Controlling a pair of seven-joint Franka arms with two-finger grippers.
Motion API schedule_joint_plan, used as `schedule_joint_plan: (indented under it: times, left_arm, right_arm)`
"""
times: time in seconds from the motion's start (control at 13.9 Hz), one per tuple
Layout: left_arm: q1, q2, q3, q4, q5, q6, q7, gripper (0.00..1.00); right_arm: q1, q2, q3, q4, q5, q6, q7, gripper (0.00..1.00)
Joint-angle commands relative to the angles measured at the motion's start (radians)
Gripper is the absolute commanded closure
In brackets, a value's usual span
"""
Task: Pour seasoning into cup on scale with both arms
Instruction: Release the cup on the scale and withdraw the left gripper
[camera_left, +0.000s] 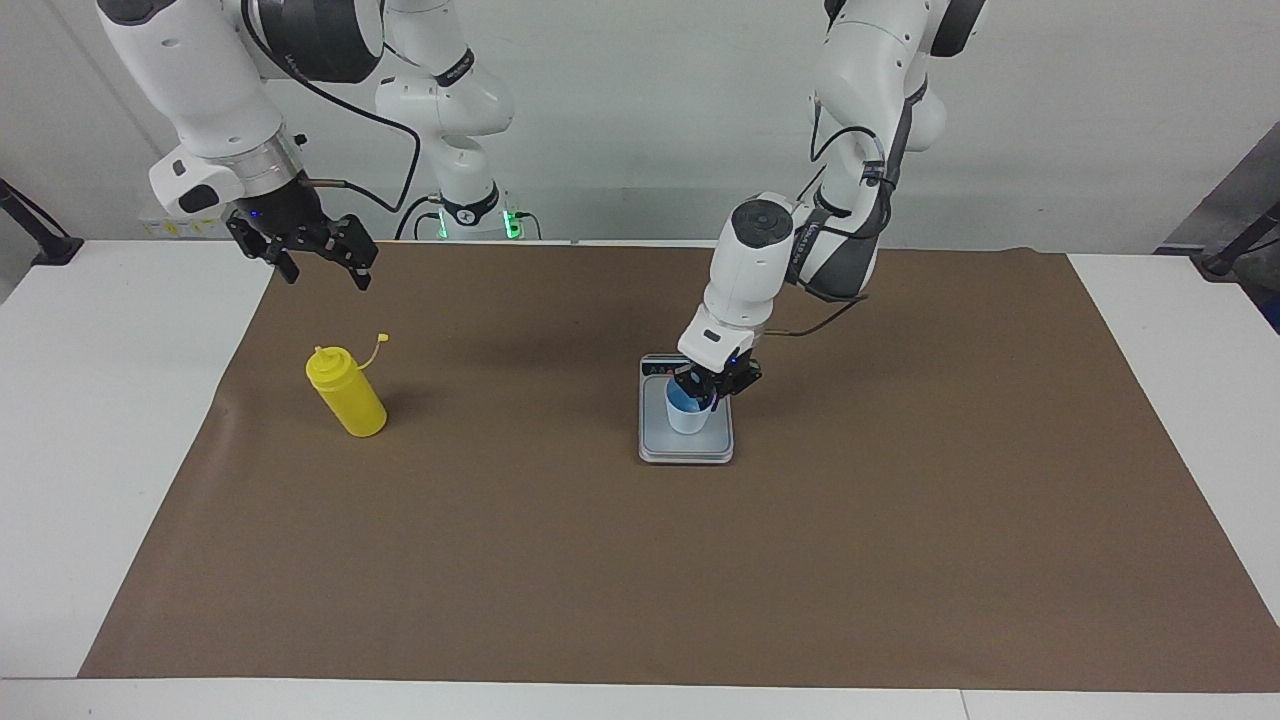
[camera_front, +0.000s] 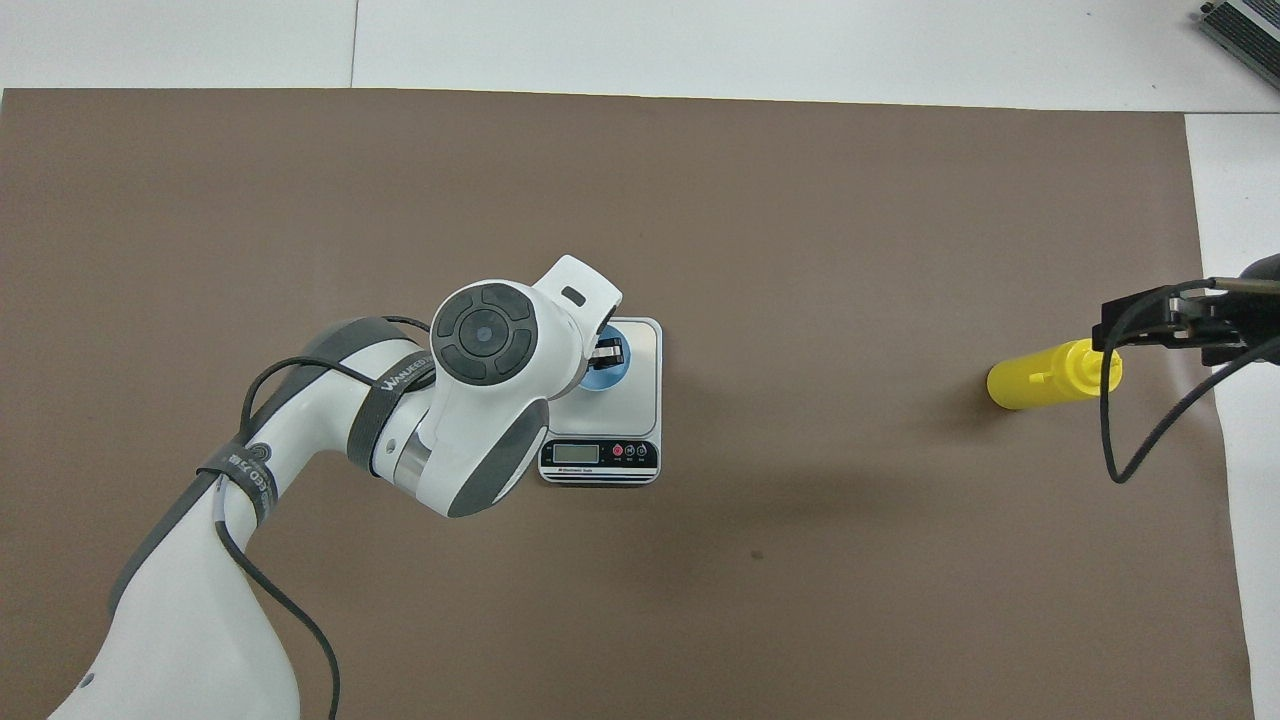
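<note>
The light blue cup stands upright on the grey scale, near the middle of the brown mat. My left gripper is down at the cup's rim on the side toward the left arm's end and looks shut on it, one finger inside. In the overhead view the left arm covers most of the cup and part of the scale. The yellow seasoning bottle stands toward the right arm's end, its cap hanging on its tether. My right gripper is open and empty in the air over the bottle.
The brown mat covers most of the white table. The scale's display strip faces the robots. A dark object lies at the table's corner farthest from the robots, at the right arm's end.
</note>
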Motion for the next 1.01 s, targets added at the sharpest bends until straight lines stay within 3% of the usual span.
schedule_joint_plan:
  times: [0.0,0.5,0.93]
  left_arm:
    - [-0.005,-0.023,0.021,-0.003,0.022,0.001,-0.011,0.00]
    - [0.171,-0.159,0.027,0.072,0.036,-0.235,0.196,0.00]
    - [0.347,-0.268,0.027,0.066,-0.012,-0.387,0.502,0.00]
  right_arm:
    - [-0.002,-0.007,0.006,-0.007,0.003,-0.001,-0.020,0.00]
    - [-0.045,0.054,0.001,0.059,0.007,-0.013,0.063,0.00]
    - [-0.172,0.309,0.001,0.289,0.074,-0.059,0.273,0.00]
